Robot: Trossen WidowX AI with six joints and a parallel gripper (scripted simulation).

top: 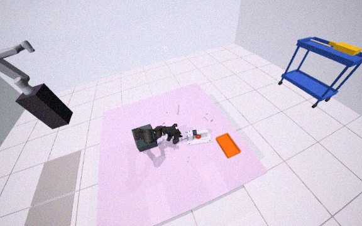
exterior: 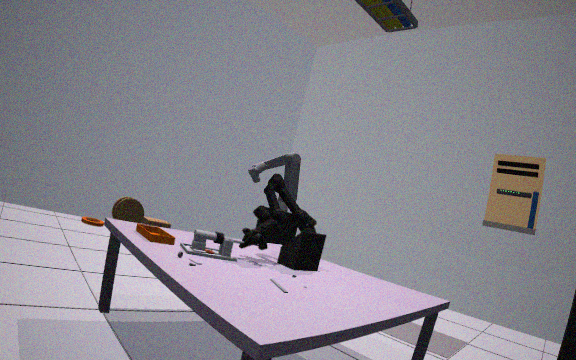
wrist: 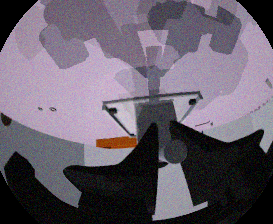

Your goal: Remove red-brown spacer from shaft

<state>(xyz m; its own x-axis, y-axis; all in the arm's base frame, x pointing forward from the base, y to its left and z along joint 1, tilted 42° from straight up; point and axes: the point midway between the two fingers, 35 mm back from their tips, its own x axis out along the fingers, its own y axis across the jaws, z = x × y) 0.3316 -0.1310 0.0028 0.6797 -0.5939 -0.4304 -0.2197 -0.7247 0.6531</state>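
Observation:
The red-brown spacer (top: 198, 136) (exterior: 210, 251) lies low at the white fixture's base plate (exterior: 213, 257), below the shaft line, off the shaft. A black spacer (top: 195, 132) (exterior: 219, 238) is up on the shaft line, between the big housing block (exterior: 199, 240) and the near support post (exterior: 226, 248) (wrist: 156, 112). My gripper (top: 181, 136) (exterior: 241, 244) (wrist: 162, 126) is shut on the free end of the shaft (exterior: 235, 241), just on the robot's side of the post. The shaft's far end is hidden, so its depth in the housing cannot be told.
An orange tray (top: 228, 146) (exterior: 162, 238) (wrist: 116, 143) stands beyond the fixture. A thin grey rod (top: 178, 109) (exterior: 278, 285) and several small dark bits lie on the table to one side. The arm's base block (exterior: 302, 254) is behind the gripper.

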